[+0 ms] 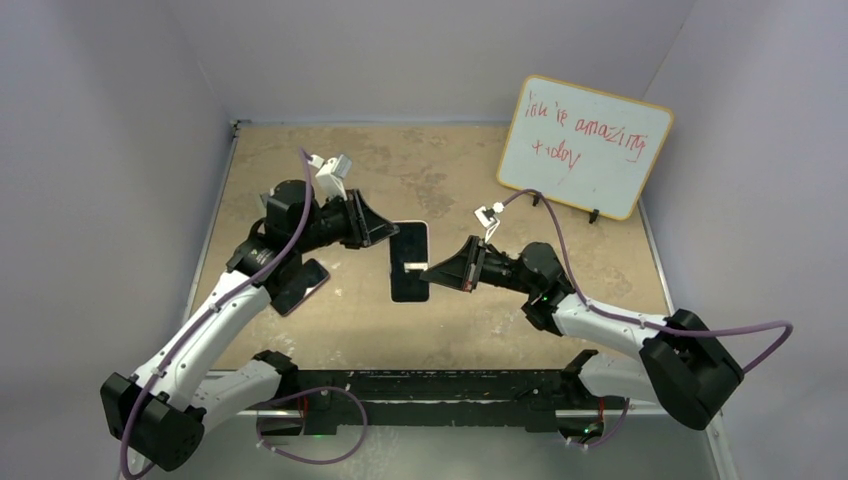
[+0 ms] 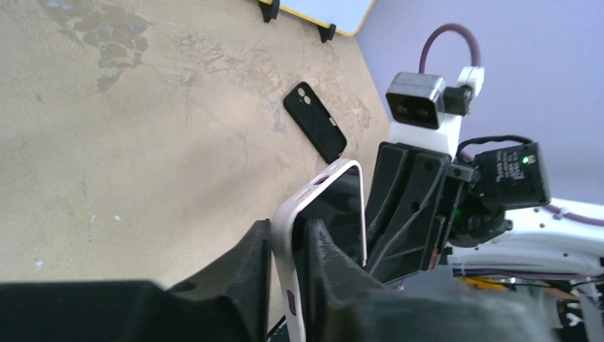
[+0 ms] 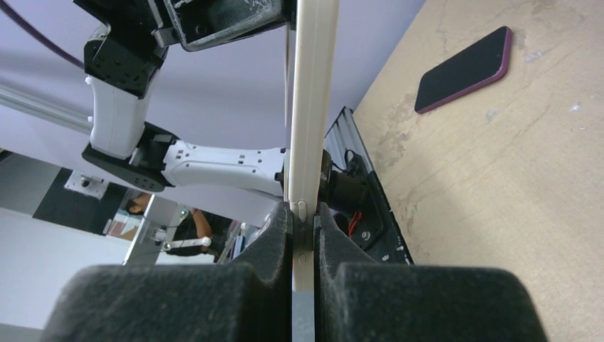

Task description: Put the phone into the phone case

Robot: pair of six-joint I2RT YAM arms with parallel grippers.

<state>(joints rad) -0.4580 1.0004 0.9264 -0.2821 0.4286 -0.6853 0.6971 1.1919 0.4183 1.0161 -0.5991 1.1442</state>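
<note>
Both grippers hold one white phone case point(image 1: 411, 245) level above the middle of the table. Its face is dark, and I cannot tell if a phone sits in it. My left gripper point(image 2: 288, 231) is shut on the case's white rim point(image 2: 285, 221), which has a purple side button. My right gripper point(image 3: 305, 210) is shut on the opposite edge point(image 3: 311, 107), seen side-on. In the top view the left gripper point(image 1: 392, 235) and right gripper point(image 1: 432, 270) face each other. A purple phone point(image 3: 463, 69) lies screen-up on the table under the left arm point(image 1: 303, 285).
A black phone case point(image 2: 315, 121) with camera cut-outs lies flat on the table beyond the held case. A whiteboard point(image 1: 585, 145) with red writing leans at the back right. Grey walls close in three sides of the tan table point(image 1: 450, 170).
</note>
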